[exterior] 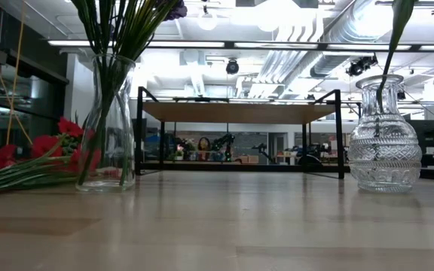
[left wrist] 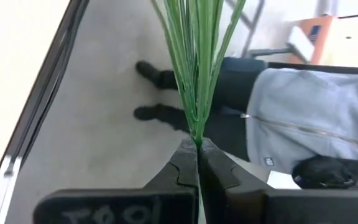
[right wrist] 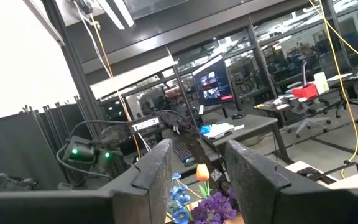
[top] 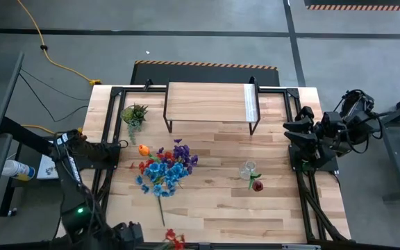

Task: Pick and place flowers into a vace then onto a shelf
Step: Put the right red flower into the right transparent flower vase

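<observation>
Green stems are pinched in the left hand (left wrist: 197, 152), clamped on a red flower (top: 174, 239) at the table's (top: 255, 215) near edge, short of the bouquet vase (exterior: 105, 120). My guess: a pick just made; next, lift and drop the stems into that vase. Right hand (right wrist: 194, 165), fingers apart and empty, waits beside the shelf (top: 210, 101). Two glass vases: one full, the second (exterior: 383, 135) with a single stem; one shelf
</observation>
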